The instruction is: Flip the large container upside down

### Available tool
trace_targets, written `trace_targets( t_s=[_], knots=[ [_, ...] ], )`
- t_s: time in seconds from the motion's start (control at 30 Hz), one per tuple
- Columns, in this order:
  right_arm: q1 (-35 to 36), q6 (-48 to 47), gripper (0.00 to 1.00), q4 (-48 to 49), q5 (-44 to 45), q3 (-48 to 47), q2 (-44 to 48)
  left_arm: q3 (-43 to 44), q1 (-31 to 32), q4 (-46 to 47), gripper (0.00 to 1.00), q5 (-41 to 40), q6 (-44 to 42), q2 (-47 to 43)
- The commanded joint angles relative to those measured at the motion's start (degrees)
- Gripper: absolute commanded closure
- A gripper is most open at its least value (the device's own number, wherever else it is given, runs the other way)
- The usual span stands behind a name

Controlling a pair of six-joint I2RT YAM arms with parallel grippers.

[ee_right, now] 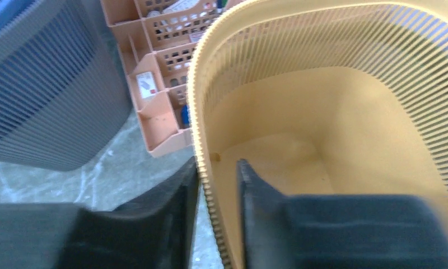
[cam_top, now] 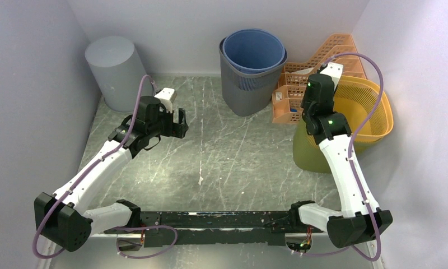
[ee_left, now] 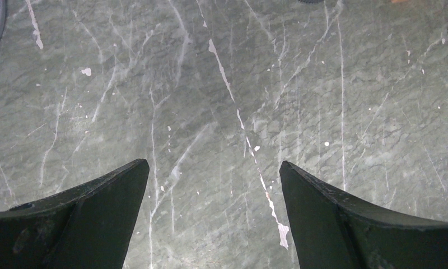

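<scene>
Two containers stacked at the right edge of the bench [cam_top: 238, 151]: yellow basket [cam_top: 373, 106] on top, mouth up, olive container [cam_top: 308, 157] beneath. Right end effector [ee_right: 217, 168] narrowed astride the basket's left rim, one finger [ee_right: 177, 213] outside against the slatted wall, the other inside. Pinched tight or just short of it? Just short. Orange organiser [cam_top: 289, 101] just beside the basket, grey bin with blue liner [cam_top: 250, 84] at the far edge. Over towards the left edge, left end effector [ee_left: 213, 165] spread wide above bare marble, gripping nothing, well apart from the basket.
</scene>
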State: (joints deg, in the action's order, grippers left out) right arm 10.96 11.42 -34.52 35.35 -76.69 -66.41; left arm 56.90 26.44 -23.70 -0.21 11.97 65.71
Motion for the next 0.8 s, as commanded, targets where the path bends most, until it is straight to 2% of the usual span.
trace_targets(
  t_s=[0.0, 0.03, 0.27, 0.63, 0.77],
  knots=[
    [-0.84, -0.51, 0.88, 0.11, -0.49, 0.26, -0.07, 0.06, 0.58, -0.26, 0.0, -0.52, -0.37, -0.83],
    [-0.79, -0.44, 1.0, -0.16, -0.48, 0.16, -0.04, 0.05, 0.55, -0.14, 0.0, -0.43, -0.29, -0.86],
    [-0.85, -0.82, 1.0, -2.52, -3.22, -5.98, 0.05, 1.13, 0.63, -1.14, 0.0, -1.12, -0.55, -0.8],
    [-0.77, -2.3, 1.0, -11.74, -3.68, -27.19, -3.84, 2.03, 0.59, -0.86, 0.0, -0.33, -0.63, -1.28],
    [-0.78, -3.59, 1.0, -13.98, -4.36, -31.05, -4.32, 1.68, 0.63, -0.45, 0.0, 0.3, -0.46, -0.89]
  ],
)
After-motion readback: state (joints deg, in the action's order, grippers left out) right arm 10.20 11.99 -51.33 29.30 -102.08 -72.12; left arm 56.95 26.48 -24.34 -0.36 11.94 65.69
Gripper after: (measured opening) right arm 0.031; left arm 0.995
